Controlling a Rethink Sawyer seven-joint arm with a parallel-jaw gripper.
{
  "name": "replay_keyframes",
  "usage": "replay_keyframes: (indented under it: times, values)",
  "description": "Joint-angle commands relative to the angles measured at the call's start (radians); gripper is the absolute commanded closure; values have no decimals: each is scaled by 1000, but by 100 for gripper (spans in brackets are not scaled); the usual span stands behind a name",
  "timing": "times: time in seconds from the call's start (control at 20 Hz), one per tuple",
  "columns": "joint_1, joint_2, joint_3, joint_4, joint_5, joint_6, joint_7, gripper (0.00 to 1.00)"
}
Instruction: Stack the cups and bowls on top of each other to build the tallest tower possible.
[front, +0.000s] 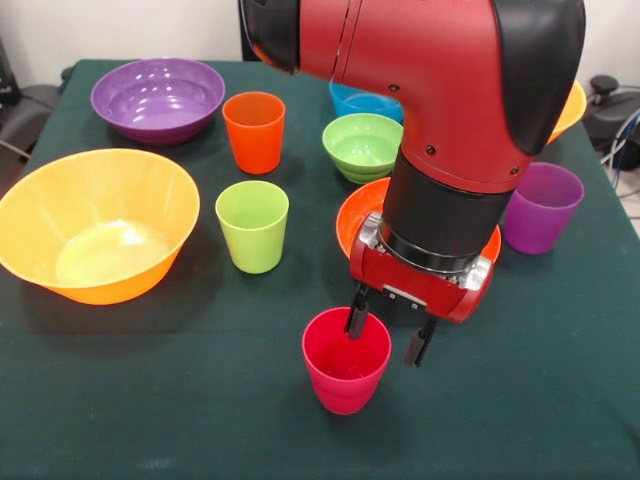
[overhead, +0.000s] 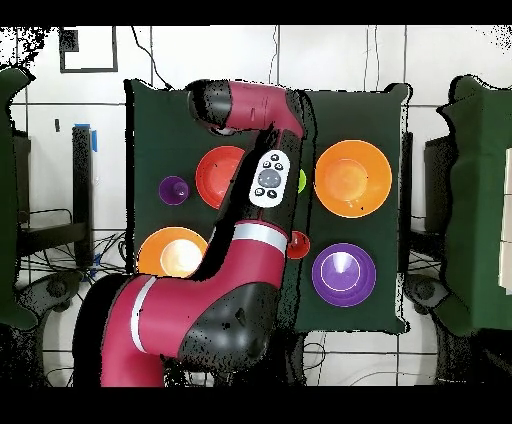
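Note:
A crimson cup (front: 345, 360) stands upright near the table's front edge. My gripper (front: 388, 328) is open right over its right rim: one finger (front: 357, 312) dips inside the cup, the other (front: 420, 343) hangs outside to the right, apart from the wall. A lime green cup (front: 252, 225), an orange-red cup (front: 254, 130) and a purple cup (front: 541, 207) stand apart and upright. A red-orange bowl (front: 362, 215) sits just behind the gripper, partly hidden. No tower stands; nothing is stacked. In the overhead view the arm hides the gripper.
A large orange bowl (front: 98, 222) sits at the left and a purple bowl (front: 158, 98) at the back left. A small lime green bowl (front: 362, 145) and a blue bowl (front: 355, 100) sit behind the arm. A second orange bowl (front: 574, 108) peeks out at the right.

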Motion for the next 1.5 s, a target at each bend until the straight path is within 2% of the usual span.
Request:
replay_keyframes:
  times: [0.05,0.35,0.7,1.05,1.5]
  values:
    - [-7,10,107,24,-58,-15,-52,0]
    - [0,-36,108,64,-57,22,-66,0]
    - [-9,-82,127,138,-66,6,-96,0]
    - [-23,-132,149,232,-84,-19,-131,0]
    - [-33,-229,167,407,-110,-64,-155,0]
